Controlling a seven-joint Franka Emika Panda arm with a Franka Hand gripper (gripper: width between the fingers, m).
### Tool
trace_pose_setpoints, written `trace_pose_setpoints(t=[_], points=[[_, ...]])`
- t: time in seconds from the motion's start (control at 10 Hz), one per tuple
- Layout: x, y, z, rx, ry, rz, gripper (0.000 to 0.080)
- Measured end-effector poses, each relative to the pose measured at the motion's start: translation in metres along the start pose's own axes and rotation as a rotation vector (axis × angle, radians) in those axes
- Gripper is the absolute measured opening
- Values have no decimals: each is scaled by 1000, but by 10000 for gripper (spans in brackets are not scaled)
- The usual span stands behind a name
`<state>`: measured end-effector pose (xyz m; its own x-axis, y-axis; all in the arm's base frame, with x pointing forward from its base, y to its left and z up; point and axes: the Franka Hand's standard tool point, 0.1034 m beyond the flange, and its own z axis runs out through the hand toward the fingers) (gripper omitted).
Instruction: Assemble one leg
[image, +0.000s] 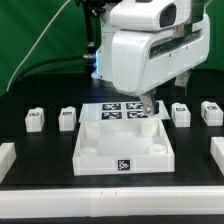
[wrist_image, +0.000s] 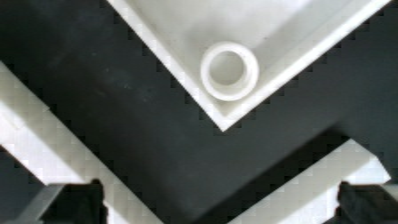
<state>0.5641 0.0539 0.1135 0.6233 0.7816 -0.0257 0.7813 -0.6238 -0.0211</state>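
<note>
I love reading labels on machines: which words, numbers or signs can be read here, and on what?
No words, brands or numbers can be read anywhere.
Only square black-and-white pattern tags, not text: on the tray, the marker board and the four legs.
The arm shows no readable label.

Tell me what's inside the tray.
Inside the tray: bare white floor and an empty round socket in each corner. In the exterior view, the near wall hides the floor just behind it.
</note>
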Motion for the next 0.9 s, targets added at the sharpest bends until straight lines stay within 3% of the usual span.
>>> trace_pose_setpoints(t=[0.9], points=[[0, 0, 0, 0, 0, 0, 650]])
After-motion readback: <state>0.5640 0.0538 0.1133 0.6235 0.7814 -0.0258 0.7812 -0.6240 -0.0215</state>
